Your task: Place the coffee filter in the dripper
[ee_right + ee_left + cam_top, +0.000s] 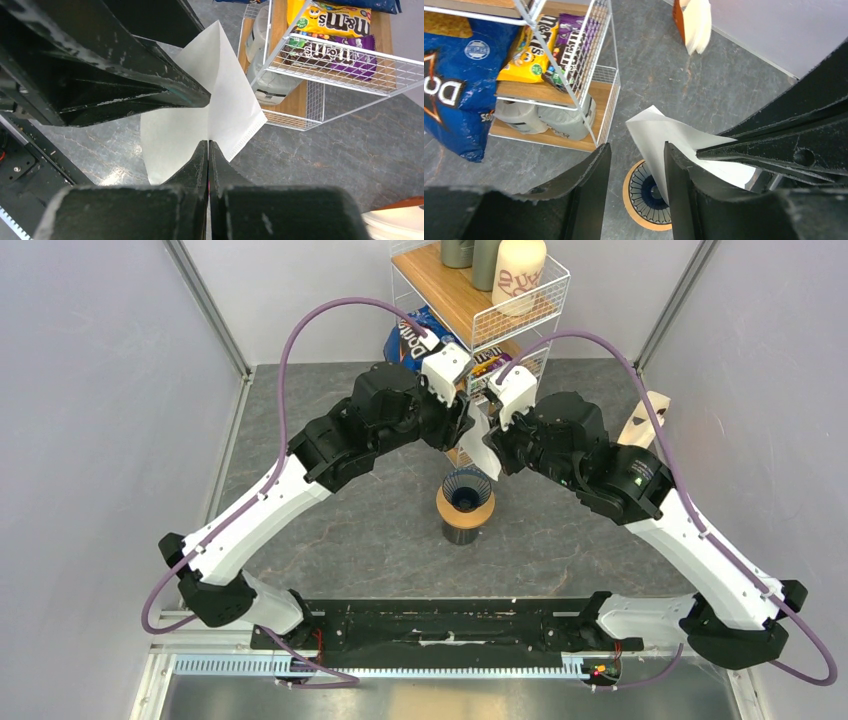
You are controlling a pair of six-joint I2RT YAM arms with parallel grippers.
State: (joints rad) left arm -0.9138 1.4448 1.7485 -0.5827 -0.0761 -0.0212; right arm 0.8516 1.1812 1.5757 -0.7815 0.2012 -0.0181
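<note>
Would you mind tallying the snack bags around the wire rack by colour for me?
Blue bag: 1
Yellow bag: 1
Purple bag: 1
Total: 3

Pale grey walls [90, 390] are closing in the left, back and right of the frame, with metal posts [207, 305] slanting through the upper corners. A grey marbled tabletop [350, 530] is filling the middle. At top centre a white wire rack [520, 325] with wooden shelves [440, 275] is standing, with a blue snack bag [405, 340] beside it. Soft, even light is falling throughout.
</note>
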